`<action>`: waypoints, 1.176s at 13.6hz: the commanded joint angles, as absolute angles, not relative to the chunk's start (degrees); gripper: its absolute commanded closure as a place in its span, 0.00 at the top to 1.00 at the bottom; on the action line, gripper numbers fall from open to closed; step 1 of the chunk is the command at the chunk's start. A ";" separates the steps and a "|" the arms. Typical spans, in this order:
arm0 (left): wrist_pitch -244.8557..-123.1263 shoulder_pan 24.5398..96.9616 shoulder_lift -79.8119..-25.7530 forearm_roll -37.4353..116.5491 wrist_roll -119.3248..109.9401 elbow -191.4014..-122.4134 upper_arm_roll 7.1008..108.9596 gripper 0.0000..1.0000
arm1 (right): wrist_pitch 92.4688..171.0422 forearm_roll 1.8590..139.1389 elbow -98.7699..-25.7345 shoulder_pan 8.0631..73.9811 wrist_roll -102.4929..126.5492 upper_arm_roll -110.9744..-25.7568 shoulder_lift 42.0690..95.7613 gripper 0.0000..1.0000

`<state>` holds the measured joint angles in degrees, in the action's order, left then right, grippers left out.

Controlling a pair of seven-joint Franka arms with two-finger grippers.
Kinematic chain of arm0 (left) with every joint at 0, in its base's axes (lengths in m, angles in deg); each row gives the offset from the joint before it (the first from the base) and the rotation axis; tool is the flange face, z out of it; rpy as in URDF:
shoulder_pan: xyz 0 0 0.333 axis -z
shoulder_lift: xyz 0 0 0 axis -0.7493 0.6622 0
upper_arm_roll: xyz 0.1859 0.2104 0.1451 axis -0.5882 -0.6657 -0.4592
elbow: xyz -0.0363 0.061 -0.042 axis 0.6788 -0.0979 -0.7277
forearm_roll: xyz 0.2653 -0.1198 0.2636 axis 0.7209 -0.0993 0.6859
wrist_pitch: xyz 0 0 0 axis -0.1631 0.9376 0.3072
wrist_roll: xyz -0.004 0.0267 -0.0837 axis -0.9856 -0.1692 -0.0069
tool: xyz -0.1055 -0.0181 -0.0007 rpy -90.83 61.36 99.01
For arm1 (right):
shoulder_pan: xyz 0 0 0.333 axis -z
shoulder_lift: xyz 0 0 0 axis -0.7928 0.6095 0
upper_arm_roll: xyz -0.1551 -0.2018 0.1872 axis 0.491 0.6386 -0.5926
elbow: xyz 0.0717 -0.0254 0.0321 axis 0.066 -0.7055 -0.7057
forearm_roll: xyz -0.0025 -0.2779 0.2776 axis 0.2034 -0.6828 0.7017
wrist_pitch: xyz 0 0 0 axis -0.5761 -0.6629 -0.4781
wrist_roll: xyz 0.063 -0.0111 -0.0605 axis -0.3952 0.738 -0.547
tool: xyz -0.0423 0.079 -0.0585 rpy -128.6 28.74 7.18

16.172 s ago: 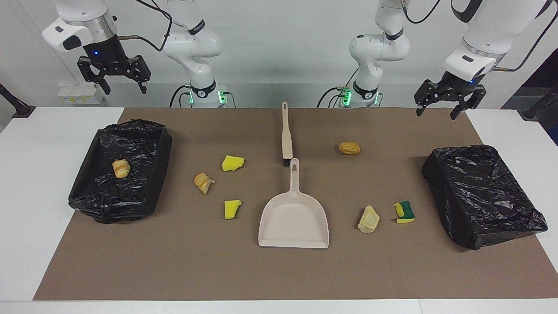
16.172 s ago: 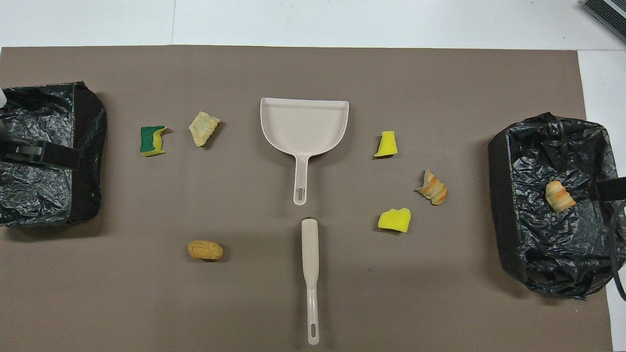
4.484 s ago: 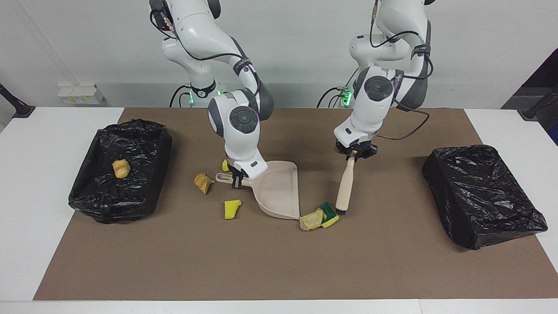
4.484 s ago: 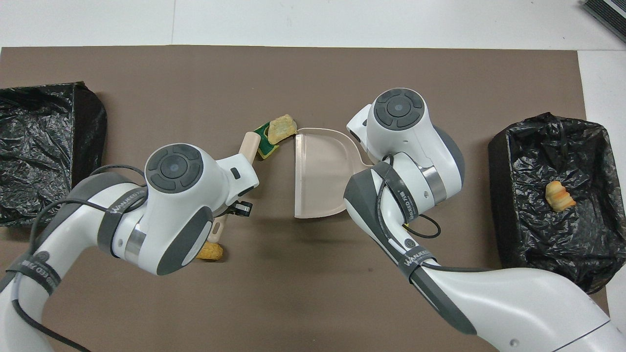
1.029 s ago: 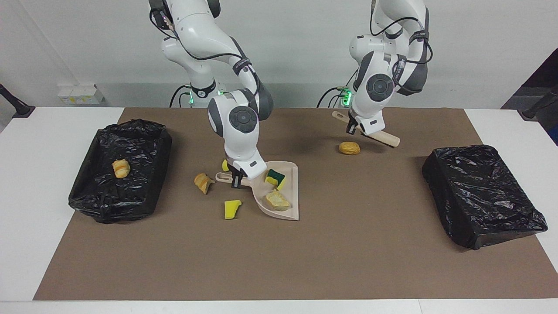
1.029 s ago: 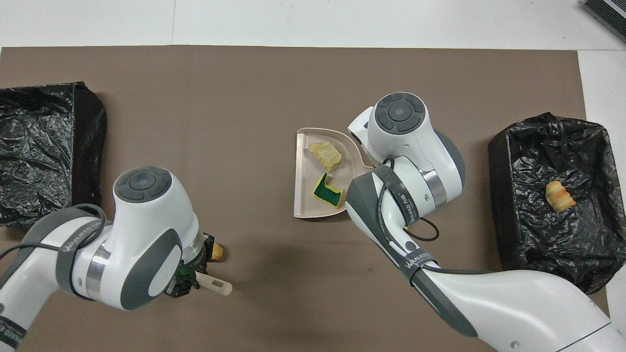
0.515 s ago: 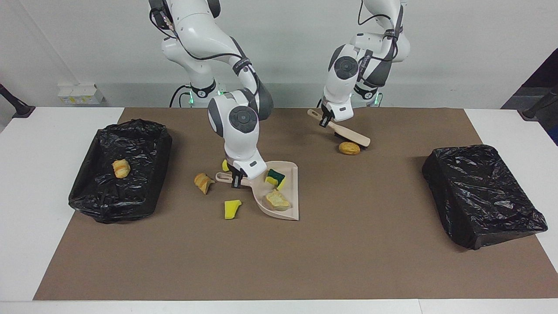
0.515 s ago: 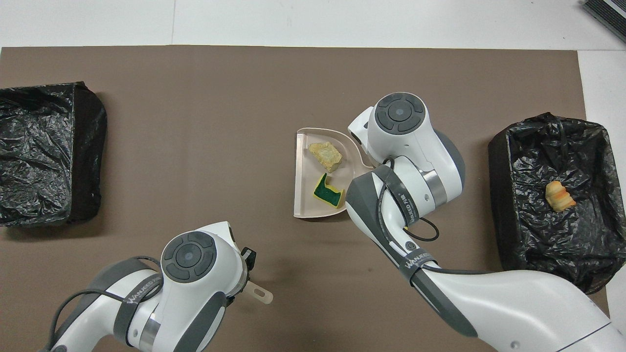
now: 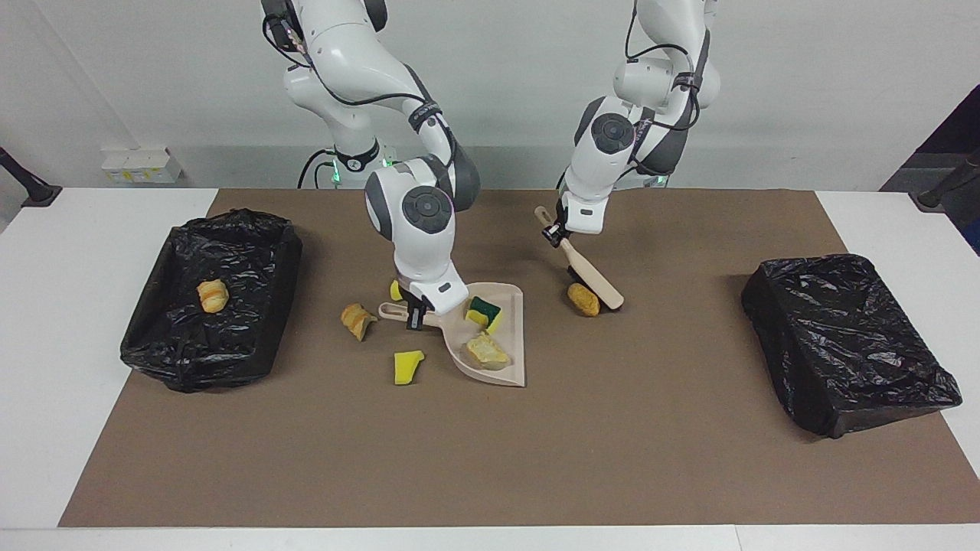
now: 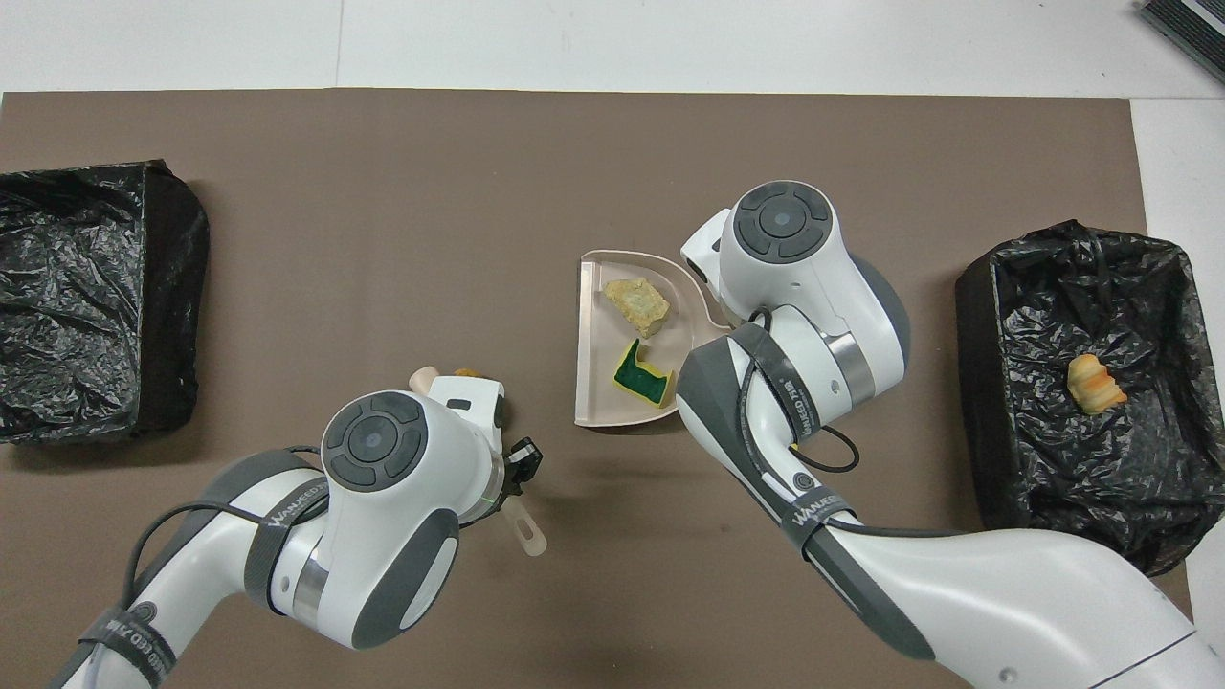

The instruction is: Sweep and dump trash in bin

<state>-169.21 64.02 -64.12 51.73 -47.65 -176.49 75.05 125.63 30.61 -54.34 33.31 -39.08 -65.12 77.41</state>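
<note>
Your left gripper is clamped on the brush near its handle end, the brush slanting down so its head touches the mat right beside the brown lump. Your right gripper is closed on the dustpan handle, the pan tilted with its mouth edge down toward the left arm's end.

The only writing you can read is the maker's name printed on the black bands of both arms in the overhead view; it reads roughly "WANJEED", and I can't vouch for each letter.

The facing view gives you what the overhead hides: the orange bread piece and two yellow sponge chunks beside the dustpan handle, toward the right arm's end, all covered by the right arm from above. The lump is only a sliver past the left wrist from above. The overhead shows you the pan's contents plainly: the tan piece and the green sponge, the sponge nearer the robots.

Half a second ago the lump lay nearer the robots with the brush over it; since then the brush has pushed it away from the robots and toward the dustpan. The pan and its load have not moved.

One bread piece sits in the open bin at the right arm's end; the other bin is at the left arm's end.
</note>
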 commanded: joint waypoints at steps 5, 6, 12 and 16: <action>-181.45 69.25 -58.11 50.89 -36.18 -172.51 75.39 0.00 | 127.18 31.47 -56.76 33.64 -38.07 -65.65 76.07 0.00; -184.27 70.93 -57.49 50.89 -34.96 -172.51 75.39 0.00 | 127.18 31.47 -56.76 33.64 -38.07 -65.65 76.07 0.00; -182.04 72.36 -58.44 50.98 -24.32 -170.41 75.22 0.00 | 127.18 31.47 -56.76 33.64 -38.07 -65.65 76.07 0.00; -171.58 66.21 -59.94 51.51 -24.67 -166.98 74.78 0.00 | 127.10 31.65 -56.76 33.73 -37.89 -65.65 76.07 0.00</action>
